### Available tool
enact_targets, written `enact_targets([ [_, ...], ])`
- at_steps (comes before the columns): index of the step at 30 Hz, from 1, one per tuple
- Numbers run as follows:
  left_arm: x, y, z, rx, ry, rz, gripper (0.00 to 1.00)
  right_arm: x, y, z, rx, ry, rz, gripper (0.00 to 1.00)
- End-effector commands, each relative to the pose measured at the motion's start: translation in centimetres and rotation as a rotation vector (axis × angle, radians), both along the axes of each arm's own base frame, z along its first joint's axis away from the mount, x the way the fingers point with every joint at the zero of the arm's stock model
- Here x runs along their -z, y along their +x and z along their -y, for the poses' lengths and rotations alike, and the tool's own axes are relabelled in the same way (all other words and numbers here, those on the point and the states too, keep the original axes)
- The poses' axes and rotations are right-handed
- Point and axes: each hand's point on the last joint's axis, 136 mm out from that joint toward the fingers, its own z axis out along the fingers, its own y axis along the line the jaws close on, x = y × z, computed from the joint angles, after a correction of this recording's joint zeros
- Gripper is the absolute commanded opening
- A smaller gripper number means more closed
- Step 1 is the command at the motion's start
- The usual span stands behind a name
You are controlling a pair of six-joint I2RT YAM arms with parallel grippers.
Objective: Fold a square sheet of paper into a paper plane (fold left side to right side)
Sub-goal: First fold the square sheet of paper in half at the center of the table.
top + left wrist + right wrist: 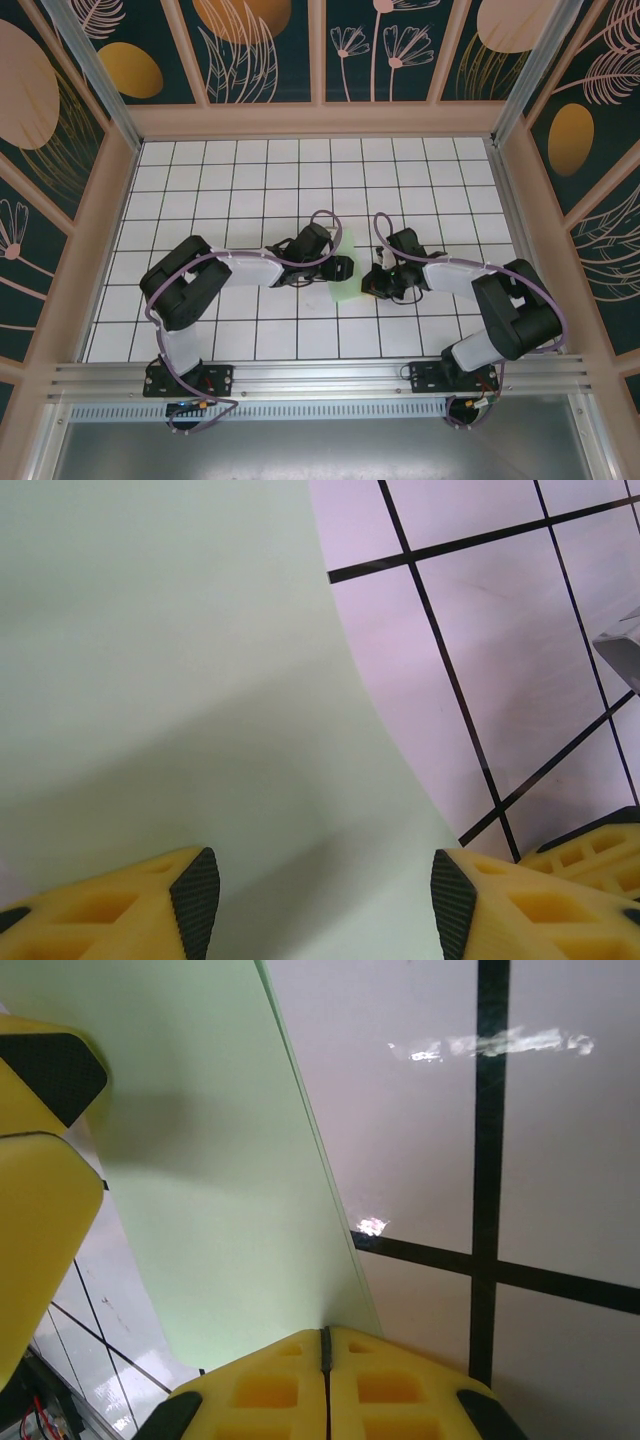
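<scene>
- The thin, pale mint-green square sheet of paper (pixel 344 290) is lying near the middle of the white tabletop ruled with black grid lines (pixel 250 180), squeezed into the narrow gap between the two grippers.
- From above, only a slim upright strip of it is showing, running away from the arm bases.
- In the left wrist view the sheet (pixel 170 680) is bowing, its free edge sweeping in a smooth curve across the tiles. The surface is looking plain and matte, with a soft shadow low down.
- In the right wrist view the sheet (pixel 220 1180) is rising off the table as a tilted panel, narrowing down toward the fingertips.
- The black left arm (pixel 250 270) is reaching in from the left, elbow folded back near its base and wrist pointing right.
- The left gripper (pixel 340 268) is standing roughly half open. Its yellow fingers with black pads (pixel 325 900) are spread apart with the paper spanning behind the gap, and I cannot tell whether they are touching it.
- The right arm (pixel 470 275) is mirroring that pose, reaching left.
- The right gripper (pixel 372 283) is pressing its jaws fully together (pixel 325 1355), and the paper's lower edge is running straight into the seam between them, so it is pinching the sheet.
</scene>
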Motion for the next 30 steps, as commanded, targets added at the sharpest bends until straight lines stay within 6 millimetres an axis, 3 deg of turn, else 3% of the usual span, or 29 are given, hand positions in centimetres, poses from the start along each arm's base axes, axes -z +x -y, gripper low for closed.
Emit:
enact_targets([
  [1,1.8,1.5,-1.8,-0.04,0.081,0.018,0.62,3.8,-2.2,4.1,0.042,-0.226,-0.091,0.09],
  [18,0.9,5.2,-3.8,-0.115,0.075,0.067,0.66,4.3,-2.9,4.4,0.033,-0.234,-0.11,0.09],
  [26,1.4,7.8,-6.7,-0.175,0.089,0.07,0.66,4.3,-2.9,4.3,0.028,-0.231,-0.11,0.09],
  [30,-0.6,9.2,-6.5,-0.174,0.067,0.107,0.66,4.3,-2.9,4.2,0.026,-0.228,-0.108,0.09],
])
